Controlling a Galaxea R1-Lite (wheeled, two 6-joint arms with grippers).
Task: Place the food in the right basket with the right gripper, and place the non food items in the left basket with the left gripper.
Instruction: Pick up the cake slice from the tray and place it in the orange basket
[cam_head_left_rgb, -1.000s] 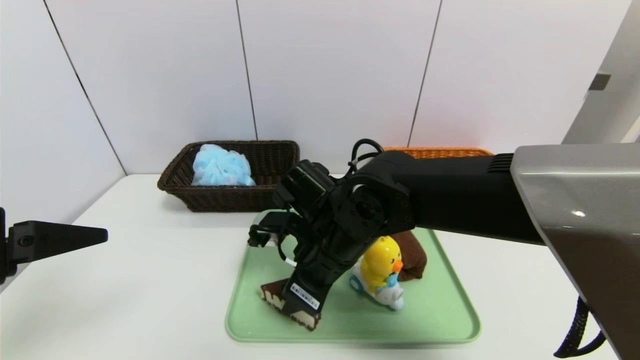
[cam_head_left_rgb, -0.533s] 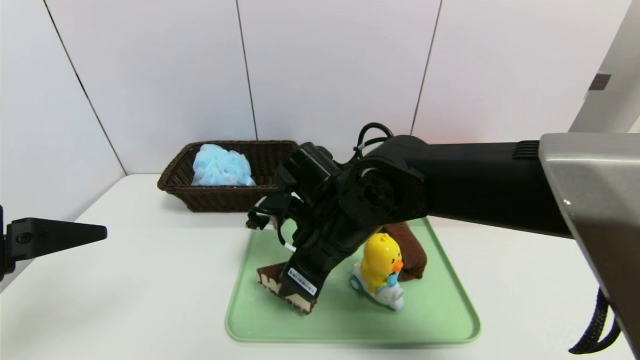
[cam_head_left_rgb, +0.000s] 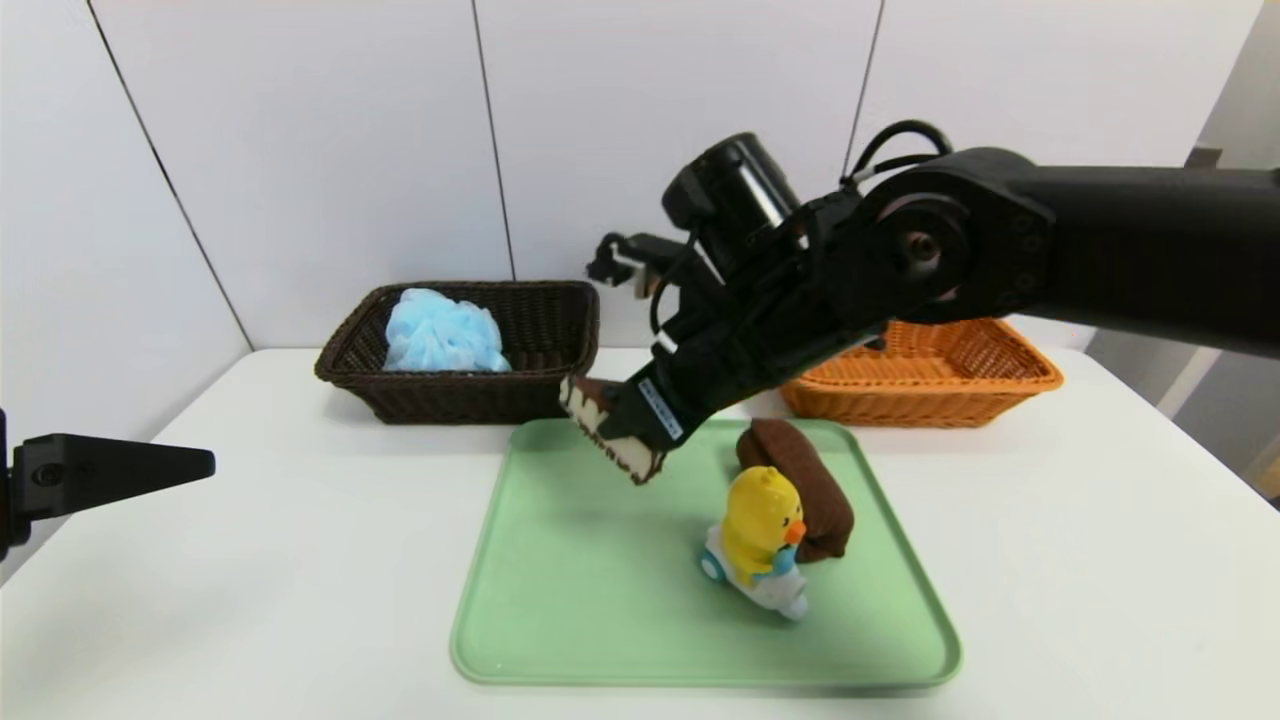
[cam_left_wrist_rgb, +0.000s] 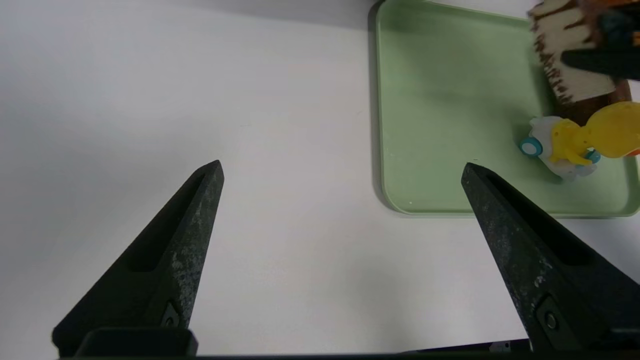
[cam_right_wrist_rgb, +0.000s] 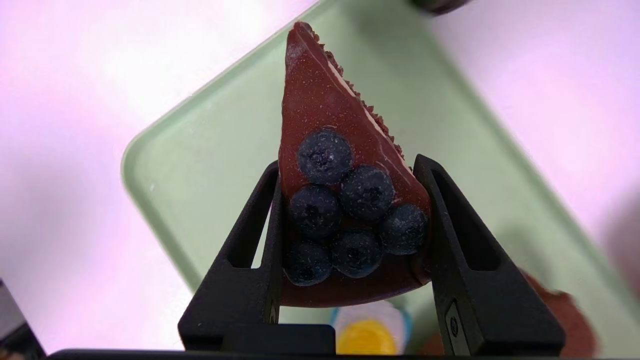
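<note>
The right gripper (cam_right_wrist_rgb: 352, 210) gripped the cake (cam_head_left_rgb: 612, 430) above the tray's (cam_head_left_rgb: 560, 600) far side, the left gripper (cam_left_wrist_rgb: 342, 170) waited open at left, and the next move called for carrying food right to the orange basket (cam_head_left_rgb: 925, 405).

In the head view, the right arm (cam_head_left_rgb: 930, 235) hides the upper left part of the orange basket (cam_head_left_rgb: 930, 385), around its ten o'clock. The left gripper (cam_head_left_rgb: 120, 472) is cut off at nine o'clock. In the right wrist view, the bottom edge crops the duck toy (cam_right_wrist_rgb: 367, 337), at six o'clock.
</note>
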